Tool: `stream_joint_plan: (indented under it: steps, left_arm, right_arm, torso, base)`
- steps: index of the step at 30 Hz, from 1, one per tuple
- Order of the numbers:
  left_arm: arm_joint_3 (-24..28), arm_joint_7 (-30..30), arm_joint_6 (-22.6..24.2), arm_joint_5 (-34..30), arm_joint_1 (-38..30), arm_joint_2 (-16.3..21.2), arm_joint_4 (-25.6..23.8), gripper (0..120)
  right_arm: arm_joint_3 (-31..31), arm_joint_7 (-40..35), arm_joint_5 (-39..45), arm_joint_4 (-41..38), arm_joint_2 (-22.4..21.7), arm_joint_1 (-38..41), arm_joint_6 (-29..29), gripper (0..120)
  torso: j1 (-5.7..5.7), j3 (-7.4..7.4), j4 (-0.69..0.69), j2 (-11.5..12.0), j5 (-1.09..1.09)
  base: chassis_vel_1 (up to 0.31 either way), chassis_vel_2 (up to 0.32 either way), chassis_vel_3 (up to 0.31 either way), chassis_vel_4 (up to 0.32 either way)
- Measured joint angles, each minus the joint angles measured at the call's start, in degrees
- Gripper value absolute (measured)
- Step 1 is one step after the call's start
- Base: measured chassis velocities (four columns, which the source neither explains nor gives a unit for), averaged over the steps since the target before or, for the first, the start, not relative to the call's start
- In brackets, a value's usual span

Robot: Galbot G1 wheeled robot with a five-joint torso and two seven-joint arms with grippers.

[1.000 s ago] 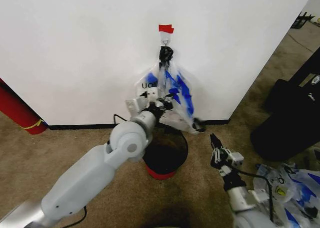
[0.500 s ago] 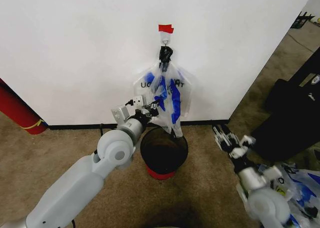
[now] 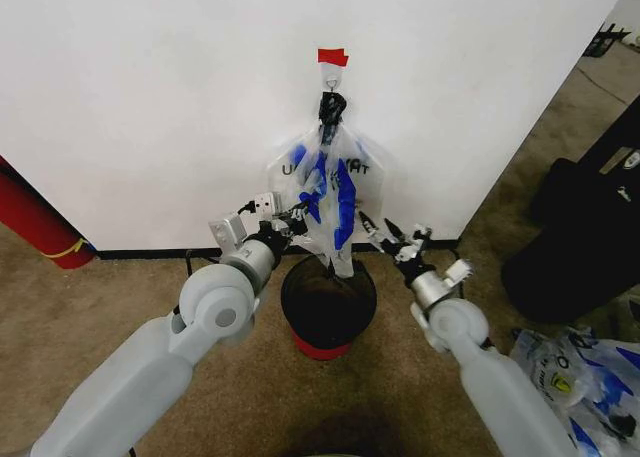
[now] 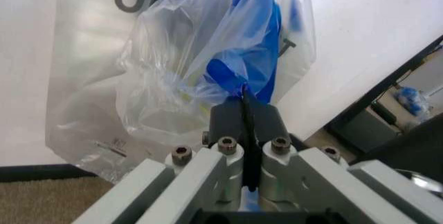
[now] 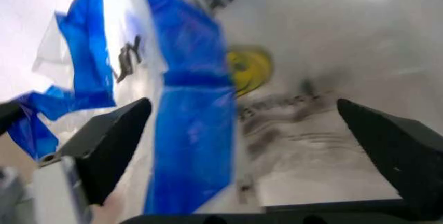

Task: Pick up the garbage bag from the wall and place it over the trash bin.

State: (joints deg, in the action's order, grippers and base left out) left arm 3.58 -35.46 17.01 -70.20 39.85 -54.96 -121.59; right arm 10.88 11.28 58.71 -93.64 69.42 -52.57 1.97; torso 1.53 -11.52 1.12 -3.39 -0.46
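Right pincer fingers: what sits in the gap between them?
The garbage bag: the right wrist view shows its blue print and yellow smiley face between the open right pincer fingers, with no grip closed on it yet.

Two grippers (image 3: 301,216) (image 3: 385,237), one trash bin (image 3: 328,307), one red cylinder (image 3: 35,227).

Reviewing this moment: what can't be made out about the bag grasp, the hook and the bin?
- Head view: the small hook is too small to show how the garbage bag hangs on it.
- Head view: the bag's lower end covers part of the trash bin rim.
- Right wrist view: motion blur hides whether the open right gripper touches plastic.
- Left wrist view: the left gripper is shut on plastic; layers unclear.
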Motion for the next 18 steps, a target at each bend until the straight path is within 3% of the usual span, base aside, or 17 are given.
stream_joint_plan:
  steps: [7,18]
  left_arm:
    - [0.53,-0.69,0.19,-0.39,-1.3,-0.5,0.12,0]
    - [0.52,-0.72,0.31,0.11,-0.33,-0.73,-0.2,0]
  right_arm:
    - [-2.28,-0.2,-1.04,4.03,3.2,4.45,-0.08,71]
    - [-0.94,-1.47,-1.33,3.06,2.62,4.25,-0.47,34]
  torso:
    - [0.0,0.0,-0.03,0.0,0.01]
    - [-0.01,0.01,-0.01,0.0,0.0]
  base:
    - [0.0,0.0,0.0,0.0]
    - [0.0,0.0,0.0,0.0]
